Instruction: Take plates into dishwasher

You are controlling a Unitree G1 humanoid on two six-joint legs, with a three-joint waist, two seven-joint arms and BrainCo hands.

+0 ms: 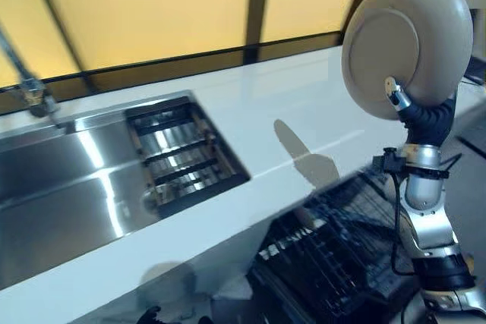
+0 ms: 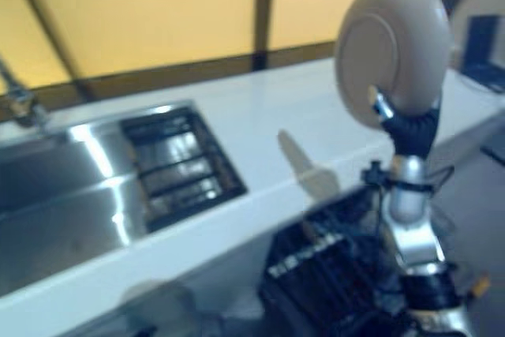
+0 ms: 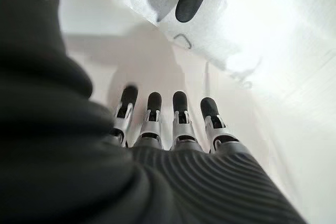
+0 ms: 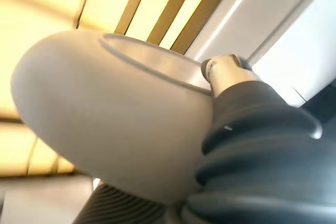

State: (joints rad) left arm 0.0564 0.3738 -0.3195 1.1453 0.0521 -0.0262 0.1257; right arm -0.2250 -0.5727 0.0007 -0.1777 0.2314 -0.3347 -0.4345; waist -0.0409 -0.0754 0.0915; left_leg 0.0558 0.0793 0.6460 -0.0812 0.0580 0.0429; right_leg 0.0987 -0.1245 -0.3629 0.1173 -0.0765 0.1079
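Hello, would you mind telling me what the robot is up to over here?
The robot's right hand holds a beige plate upright, raised above the white counter. The open dishwasher rack sits below the counter's edge, and the plate is not in it yet. The left hand hangs idle with straight fingers. The sink lies to the left.

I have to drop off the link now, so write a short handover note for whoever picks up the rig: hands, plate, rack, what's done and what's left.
Right hand: raised above the counter edge, thumb and fingers pinching a beige plate held on edge, underside toward the head camera.
Left hand: low and idle, fingers straight, holding nothing.
Dishwasher rack: black wire, pulled out below the white counter; no plates visible in it.
Sink: no plates visible.
Done: plate picked up.
Left: lower it into the rack and release.
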